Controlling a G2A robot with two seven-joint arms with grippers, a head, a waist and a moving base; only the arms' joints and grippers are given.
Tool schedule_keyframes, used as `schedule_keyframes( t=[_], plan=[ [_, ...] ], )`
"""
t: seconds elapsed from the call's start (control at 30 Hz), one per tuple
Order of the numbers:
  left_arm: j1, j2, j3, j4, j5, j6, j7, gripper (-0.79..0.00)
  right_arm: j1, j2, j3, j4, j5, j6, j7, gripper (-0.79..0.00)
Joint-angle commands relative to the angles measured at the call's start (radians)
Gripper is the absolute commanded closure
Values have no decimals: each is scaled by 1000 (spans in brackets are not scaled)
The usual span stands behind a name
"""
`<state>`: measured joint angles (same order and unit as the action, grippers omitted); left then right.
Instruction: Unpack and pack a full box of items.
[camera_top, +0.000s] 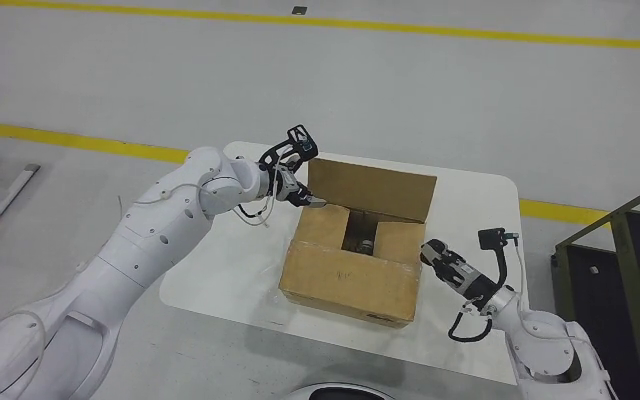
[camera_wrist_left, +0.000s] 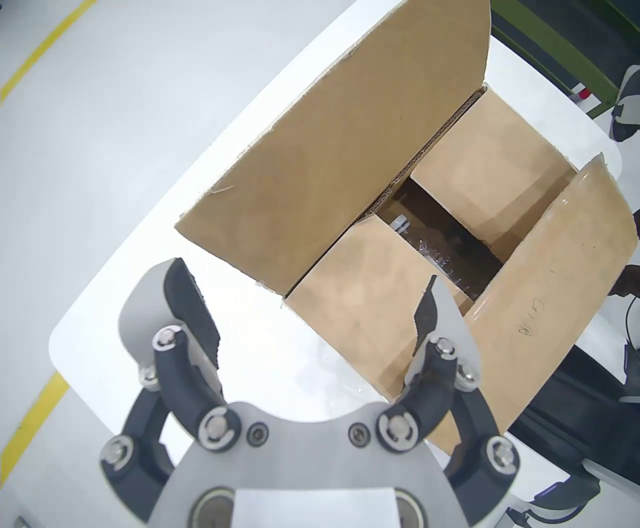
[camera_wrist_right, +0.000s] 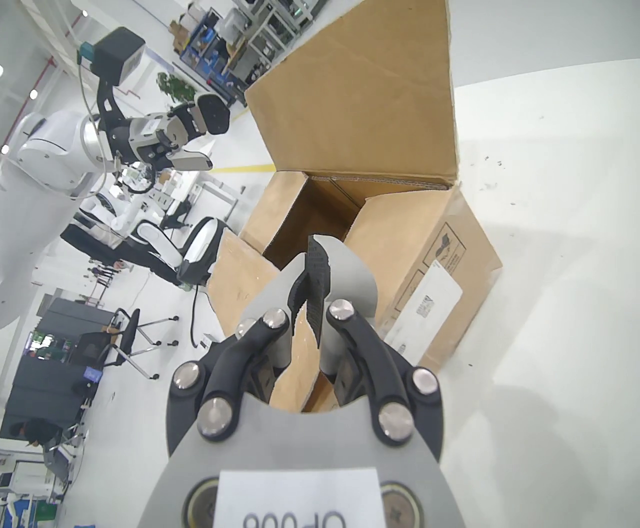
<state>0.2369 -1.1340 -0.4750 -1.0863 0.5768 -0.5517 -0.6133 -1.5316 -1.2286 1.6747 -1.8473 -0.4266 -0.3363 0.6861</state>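
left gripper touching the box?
Apart. The right wrist view shows the left gripper open, off to the side of the box, with background visible between them.

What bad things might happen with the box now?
The short flaps lean in over the opening of the box. The open left pincer might bump or crush one instead of reaching the items inside.

The shut right pincer sits close by the box's side. A push there may slide the box toward the edge of the table.
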Motion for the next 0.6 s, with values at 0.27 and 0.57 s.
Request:
schedule_keyframes(
  t=[0.27, 0.57],
  plan=[
    [0, 0, 0, 0, 0, 0, 0, -785, 117, 16, -24, 77, 58, 87, 149, -477],
    [0, 0, 0, 0, 0, 0, 0, -785, 120, 30, -10, 88, 179, 125, 255, -446]
  ],
)
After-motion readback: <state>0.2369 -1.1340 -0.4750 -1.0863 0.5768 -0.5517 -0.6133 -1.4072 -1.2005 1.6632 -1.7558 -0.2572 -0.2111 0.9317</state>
